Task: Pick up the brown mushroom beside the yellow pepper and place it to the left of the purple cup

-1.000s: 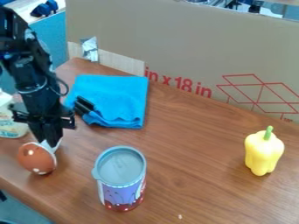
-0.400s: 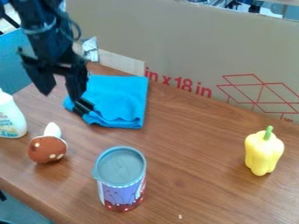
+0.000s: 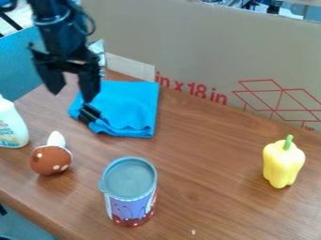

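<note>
**Gripper Lifts Clear, Mushroom Left Stem Up**

A black gripper point(image 3: 71, 95) hangs empty above the left side of the tabletop point(image 3: 201, 187), its fingers set wide apart, having risen from the toy mushroom point(image 3: 50, 160) where it was touching down a second earlier. The brown, white-spotted mushroom, tipped on its side before, now sits with its white stem pointing up (a small turn, and a slight shift to the right). It rests near the tabletop's left edge, free of the fingers, between the bottle point(image 3: 11, 125) and the can point(image 3: 128, 192).

Since the lift, the gripper has eased a little further right, and in this view it overlaps the left edge of the blue cloth point(image 3: 134, 105), on which a black object point(image 3: 89, 112) lies. The yellow pepper point(image 3: 283, 163) stands well apart at right, unmoved.

Red lettering and a line drawing mark the cardboard point(image 3: 201, 42) behind. The bottle carries a printed label, and the can a purple-and-red wrap (decorated with pictures) beneath its grey lid.
</note>
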Robot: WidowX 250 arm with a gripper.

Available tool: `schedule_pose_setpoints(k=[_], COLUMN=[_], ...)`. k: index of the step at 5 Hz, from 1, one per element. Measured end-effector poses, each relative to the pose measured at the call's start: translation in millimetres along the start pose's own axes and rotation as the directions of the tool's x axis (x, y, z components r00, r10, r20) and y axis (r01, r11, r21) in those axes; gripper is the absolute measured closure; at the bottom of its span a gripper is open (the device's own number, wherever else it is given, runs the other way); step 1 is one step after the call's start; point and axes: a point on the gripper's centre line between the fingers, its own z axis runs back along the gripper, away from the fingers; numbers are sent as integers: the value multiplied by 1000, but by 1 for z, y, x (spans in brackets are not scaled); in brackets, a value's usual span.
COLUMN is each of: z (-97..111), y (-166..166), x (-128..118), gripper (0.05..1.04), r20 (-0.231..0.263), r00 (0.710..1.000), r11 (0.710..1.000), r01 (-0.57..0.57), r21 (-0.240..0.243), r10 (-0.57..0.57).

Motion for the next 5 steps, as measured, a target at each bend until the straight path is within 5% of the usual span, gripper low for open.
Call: schedule_pose_setpoints(k=[1, 2, 5], z=[-11, -8, -7], y=[-37, -62, -66], x=[31, 35, 34], gripper=[81, 81, 81], r20=[-30, -26, -26], r00=[986, 970, 968], r11=[986, 969, 968], r01=[162, 243, 248], r21=[-35, -36, -38], r10=[-163, -244, -249])
